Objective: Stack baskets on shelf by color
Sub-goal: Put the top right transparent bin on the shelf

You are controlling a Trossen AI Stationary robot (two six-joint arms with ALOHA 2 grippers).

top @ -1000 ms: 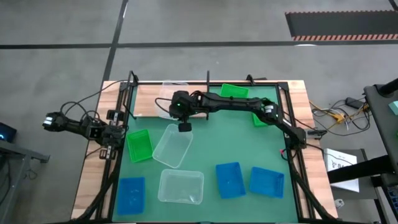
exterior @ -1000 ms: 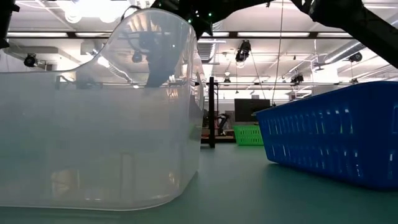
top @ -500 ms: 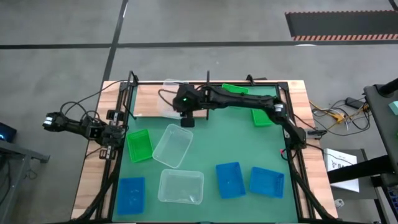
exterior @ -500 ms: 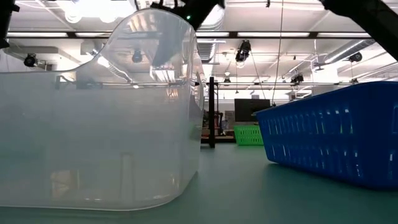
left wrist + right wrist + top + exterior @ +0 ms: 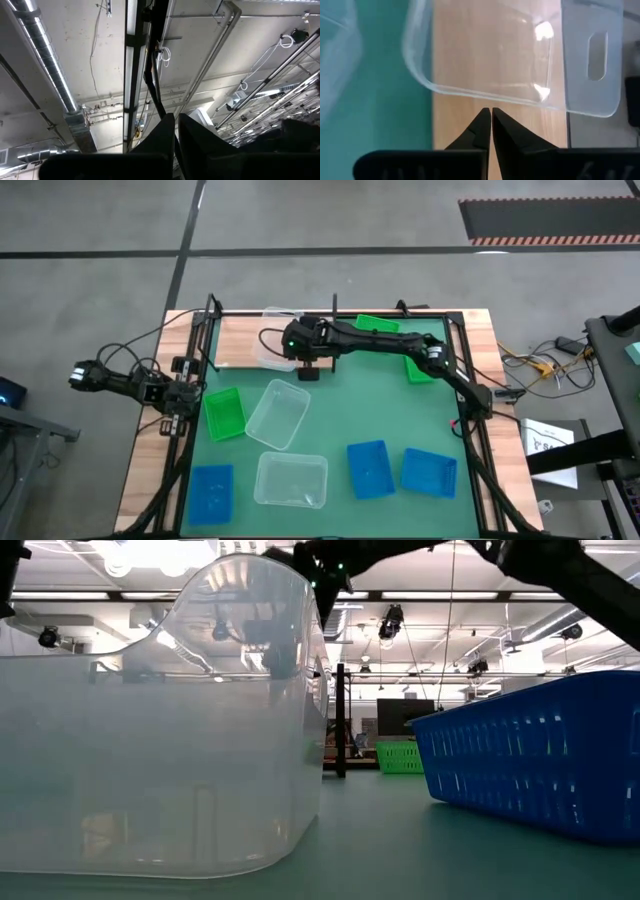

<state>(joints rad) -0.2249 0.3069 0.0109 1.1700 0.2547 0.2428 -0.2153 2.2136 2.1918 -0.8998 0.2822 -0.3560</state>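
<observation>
- From above, the right claw (image 5: 309, 373) sits at the shelf's (image 5: 235, 340) front edge, just beside a clear basket (image 5: 277, 343) that rests on the wood; two green baskets (image 5: 377, 327) lie further right under the arm.
- Its wrist view adds what the overhead cannot: the fingers (image 5: 481, 127) are pressed together with nothing between them, and the clear basket's rim (image 5: 485, 94) lies just ahead, apart from the tips.
- The low view shows mostly another clear basket (image 5: 160, 720) close up and a blue basket (image 5: 540, 760) beside it; the right arm passes overhead, though I can't make out its claw there.
- On the green mat (image 5: 400, 420) of the surface: three green baskets (image 5: 223, 413), two clear ones, three blue.
- The left claw (image 5: 176, 142) is parked off the surface's left side, fingers together, facing the ceiling.
- Against a second ago, the right claw has drawn right and back a little from the clear basket, and its fingers, half a second ago apart, have closed empty.
</observation>
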